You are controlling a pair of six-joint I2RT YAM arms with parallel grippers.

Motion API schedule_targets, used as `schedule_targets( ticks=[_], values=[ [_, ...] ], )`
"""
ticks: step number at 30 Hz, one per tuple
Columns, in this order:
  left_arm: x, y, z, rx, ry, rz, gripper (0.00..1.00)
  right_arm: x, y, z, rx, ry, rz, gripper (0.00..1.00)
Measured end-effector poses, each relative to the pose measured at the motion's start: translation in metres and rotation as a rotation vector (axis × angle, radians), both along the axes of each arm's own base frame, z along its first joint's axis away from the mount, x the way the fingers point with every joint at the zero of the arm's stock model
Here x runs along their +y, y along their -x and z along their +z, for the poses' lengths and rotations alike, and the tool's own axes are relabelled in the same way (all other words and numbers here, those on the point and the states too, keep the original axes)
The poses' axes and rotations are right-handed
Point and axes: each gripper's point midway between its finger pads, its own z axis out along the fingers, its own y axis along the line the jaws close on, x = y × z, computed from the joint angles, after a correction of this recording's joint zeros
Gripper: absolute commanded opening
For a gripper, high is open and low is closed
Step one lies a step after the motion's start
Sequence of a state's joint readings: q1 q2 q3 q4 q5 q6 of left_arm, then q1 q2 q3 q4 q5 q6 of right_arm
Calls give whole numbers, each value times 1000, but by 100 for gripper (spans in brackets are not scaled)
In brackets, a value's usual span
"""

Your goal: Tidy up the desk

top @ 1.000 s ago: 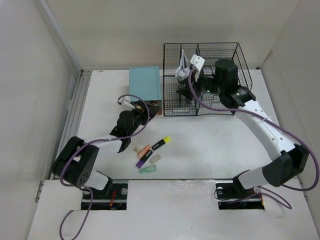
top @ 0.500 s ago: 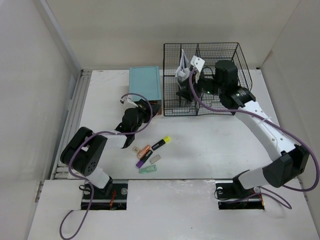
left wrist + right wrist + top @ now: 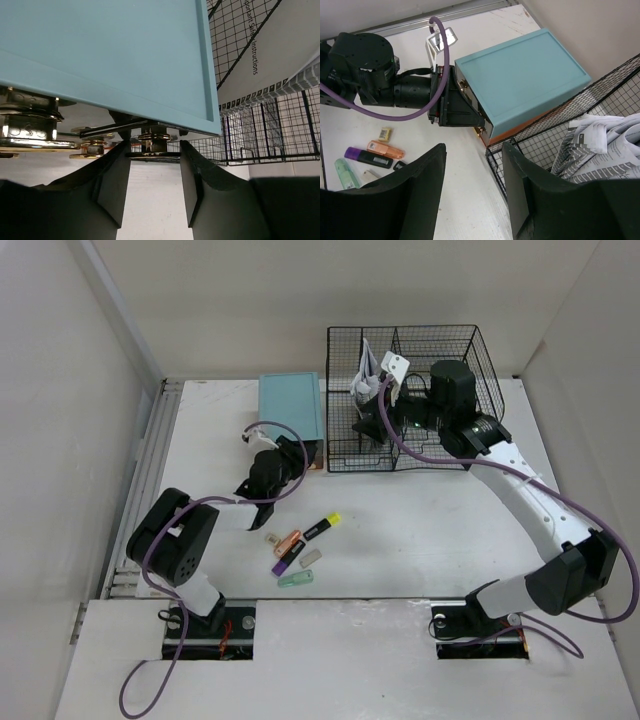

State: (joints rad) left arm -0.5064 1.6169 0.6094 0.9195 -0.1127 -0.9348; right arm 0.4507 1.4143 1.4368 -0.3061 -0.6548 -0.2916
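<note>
Left gripper [image 3: 154, 152] brackets the drawer pull [image 3: 152, 142] on the teal drawer box [image 3: 291, 407], far-left on the white desk [image 3: 430, 530]; whether it pinches yet I cannot tell. Right gripper [image 3: 472, 175] hangs spread over the wire rack [image 3: 440, 340]. Highlighters [image 3: 300, 545] lie loose near-centre, so most tidying likely remains.

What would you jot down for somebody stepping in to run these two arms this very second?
Left gripper: jaws bracket the drawer handle of the teal drawer box; a firm pinch cannot be confirmed.
Right gripper: open and empty, above the wire rack, which holds papers.
Done: nothing visibly stowed besides those papers.
Left: highlighters and small bits lie loose on the desk near the left arm; probably open the drawer, then put them away.
</note>
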Motion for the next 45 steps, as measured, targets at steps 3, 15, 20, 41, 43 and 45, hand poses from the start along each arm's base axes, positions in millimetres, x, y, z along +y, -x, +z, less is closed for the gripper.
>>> schedule_targets(
  ticks=[3,15,20,41,43,45],
  values=[
    [-1,0,1,-2,-1,0,27,0,0,0,0,0,0,54],
    [1,45,-3,-11,48,-30,25,2,1,-3,10,-1,16,54],
    [0,67,-5,-12,79,-45,25,4,1,-9,26,3,26,54],
    [21,145,101,-182,172,-137,24,8,22,-105,-63,266,398,63],
    [40,155,131,-249,168,-100,17,7,27,-122,-79,316,458,60],
    [61,164,159,-305,154,-46,18,13,36,-140,-84,364,519,58]
  ],
)
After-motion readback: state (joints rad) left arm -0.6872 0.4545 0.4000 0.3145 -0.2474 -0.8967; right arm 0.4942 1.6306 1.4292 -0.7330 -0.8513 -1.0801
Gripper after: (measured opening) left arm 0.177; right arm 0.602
